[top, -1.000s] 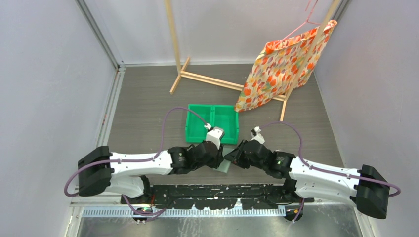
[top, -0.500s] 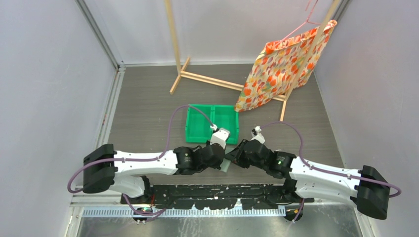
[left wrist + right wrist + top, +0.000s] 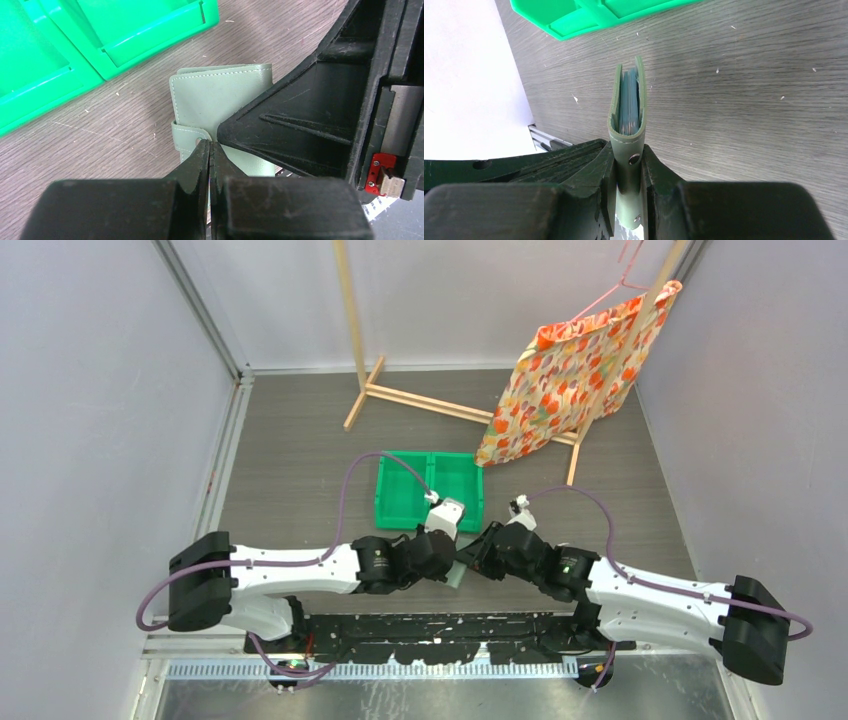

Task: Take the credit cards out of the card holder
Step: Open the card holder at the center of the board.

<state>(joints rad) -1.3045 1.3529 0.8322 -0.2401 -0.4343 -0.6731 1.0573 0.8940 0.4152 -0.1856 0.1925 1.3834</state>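
Landmark: a green bin (image 3: pixel 430 454) with two compartments, on a grey wood-grain table (image 3: pixel 300 440).
Overhead view only: shows both arms whole, meeting just on the near side of the bin's right compartment. The card holder (image 3: pixel 456 574) is only a pale green sliver between them.
Left wrist view only: shows the card holder's flat grey-green outer face, closed, with a stitched border and a strap folded round its edge. The right gripper's black finger lies across that face.
Right wrist view only: shows the holder edge-on, with the thin bluish edges of the credit cards (image 3: pixel 630 102) packed between its covers.
Left arm: stretched low from the near-left, reaching right toward the bin's near edge.
Left gripper (image 3: pixel 210 147): fingers pressed together, tips at the strap's snap end. Whether the strap is caught between them cannot be told.
Card holder place: just off the bin's near-right corner, apart from the bin.
Right gripper (image 3: pixel 629 150): pinching the holder's side opposite the strap between both fingers.
Right arm: stretched low from the near-right, reaching left toward the same corner of the bin.
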